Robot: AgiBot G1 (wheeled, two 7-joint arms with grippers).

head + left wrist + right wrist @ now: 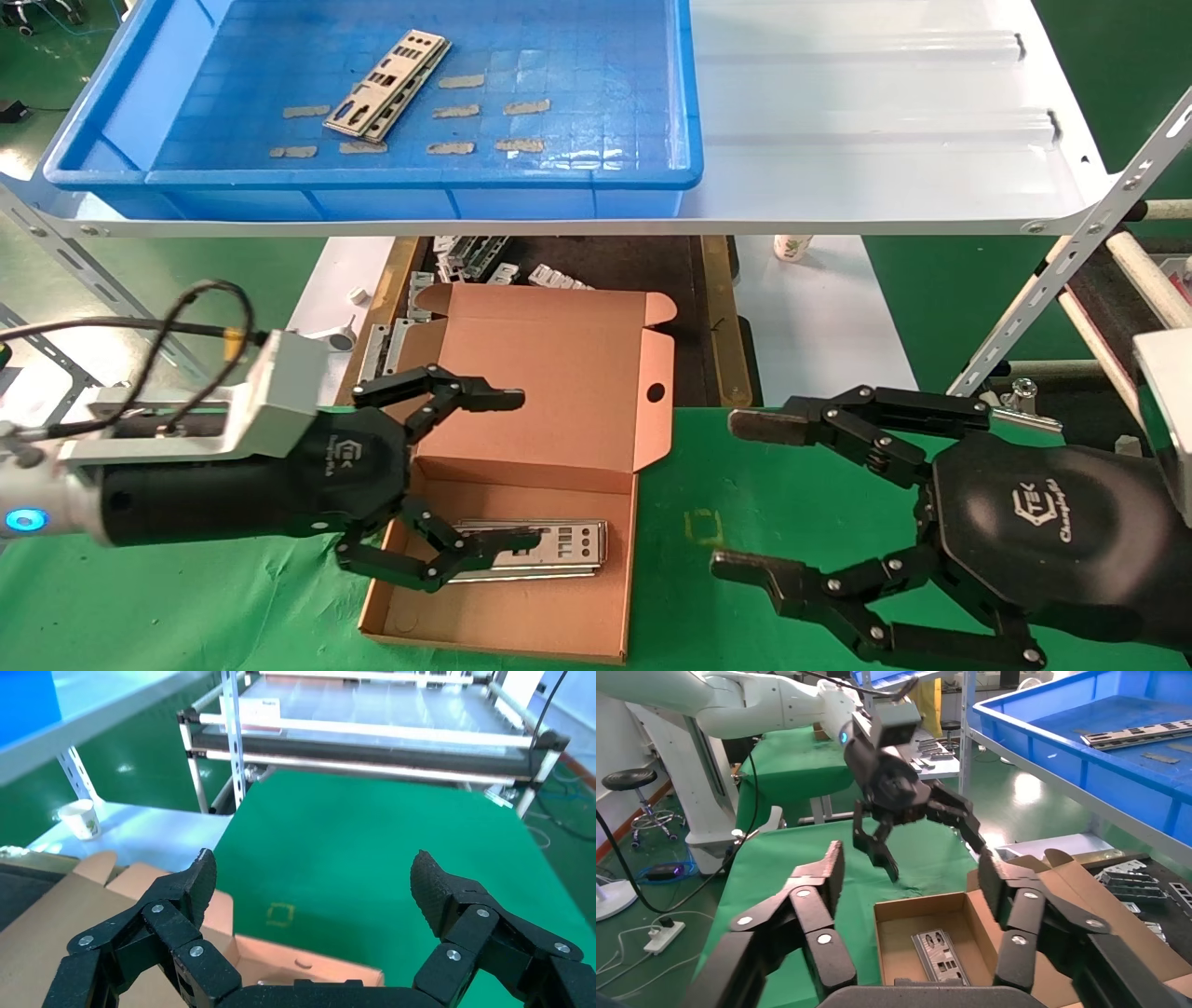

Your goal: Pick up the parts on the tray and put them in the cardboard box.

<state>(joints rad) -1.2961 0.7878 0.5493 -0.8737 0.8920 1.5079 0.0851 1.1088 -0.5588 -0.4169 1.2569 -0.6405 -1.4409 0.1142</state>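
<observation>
Head view first. A big blue tray (130, 102) sits on a white shelf (885, 121) at the back. One silver part lies in the tray, with little tan tape patches (461, 112) around it. Below the shelf, a brown cardboard box (559, 391) lies open on the green tabletop (764, 485), its lid folded back. Another silver part lies flat inside the box. The left gripper (526, 469) hangs over the box with its jaws spread wide, holding nothing. One finger is up by the lid and the other is low, just over the part in the box. The right gripper (740, 494) waits over the green tabletop, beside the box, jaws wide open and empty too. Grey metal brackets (466, 256) lie in a dark bin behind the box.

Left wrist view next. The left gripper (313, 874) shows two black fingers far apart with only green tabletop (351, 832) between them. A corner of the cardboard box (63, 917) is under one finger. A paper cup (79, 818) stands well apart.

Right wrist view last. The right gripper (909, 874) is open with nothing in it. Past it, the cardboard box (898, 938) has a silver part (938, 955) lying on its floor. The left gripper (933, 846) hangs open above the box. The blue tray (1088, 762) is up on the shelf, holding a part (1137, 734).
</observation>
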